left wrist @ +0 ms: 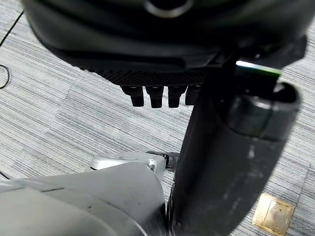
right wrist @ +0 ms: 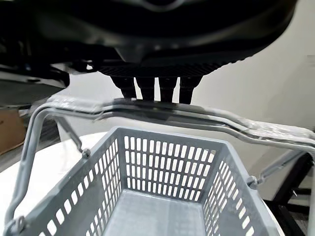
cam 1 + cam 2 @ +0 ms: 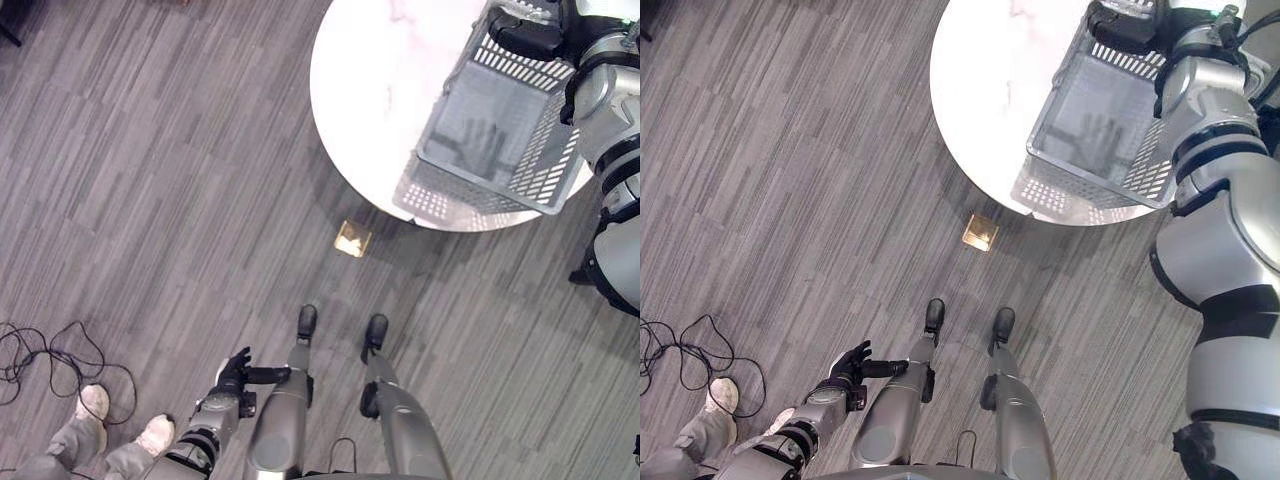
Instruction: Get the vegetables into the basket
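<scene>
The basket point(image 3: 497, 120), grey plastic with slotted walls, sits on the round white table point(image 3: 375, 90), at the table's edge nearest our feet, one corner poking just past the rim. We can look straight down onto its floor from the head view, and there is nothing lying on it. Our right hand point(image 3: 527, 36) is up at the basket's far end, away from us, and in the right wrist view the fingers point(image 2: 156, 89) point down at the plastic carrying handle point(image 2: 197, 117), which arches across the basket's open top; that hand is open, not wrapped on the handle.

Off the table, down on the striped grey carpet point(image 3: 150, 170), a small brass floor plate point(image 3: 352, 239) lies just beyond the table's near rim. Our left hand point(image 3: 236, 373) hangs low, well apart from the table, fingers loosely spread and thumb out, holding nothing; the left wrist view shows its fingertips point(image 1: 155, 96) relaxed above the carpet. Farther from the table still, a person's shoes point(image 3: 125, 420) stand on the carpet beside a loose tangle of black cable point(image 3: 45, 360).
</scene>
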